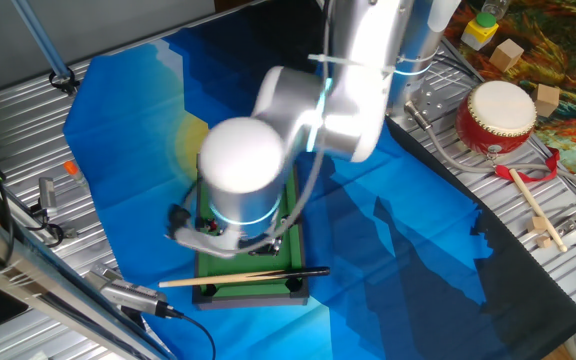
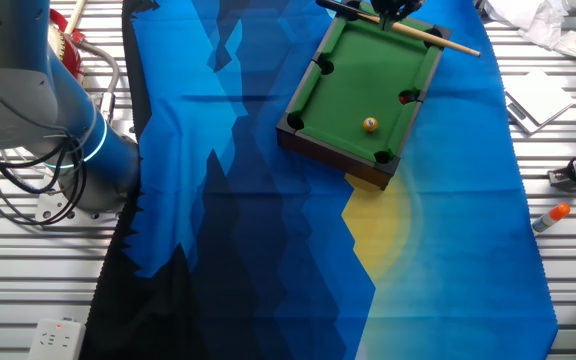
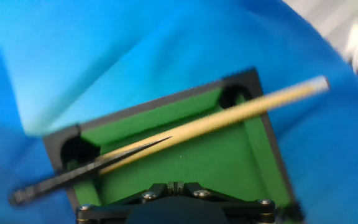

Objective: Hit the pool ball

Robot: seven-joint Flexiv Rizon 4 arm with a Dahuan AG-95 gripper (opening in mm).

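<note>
Blue patterned cloth (image 2: 248,200) covers a ribbed metal table (image 2: 568,300). Small green-felt toy pool table (image 2: 363,85) sits on it, a tiny glossy orange pool ball (image 2: 370,124) resting right of centre, well apart from the gripper (image 2: 396,10) at the far rail. A thin wooden cue stick (image 3: 185,134) lies across that rail; the fingers do not clamp it.

The pool ball (image 2: 370,124) is a tiny glossy orange ball with a pale spot. It rests alone on the green felt of the toy pool table (image 2: 343,75), touching no cushion, nearer the short end that points away from the tabletop's edge. Only the other fixed view shows it.
</note>
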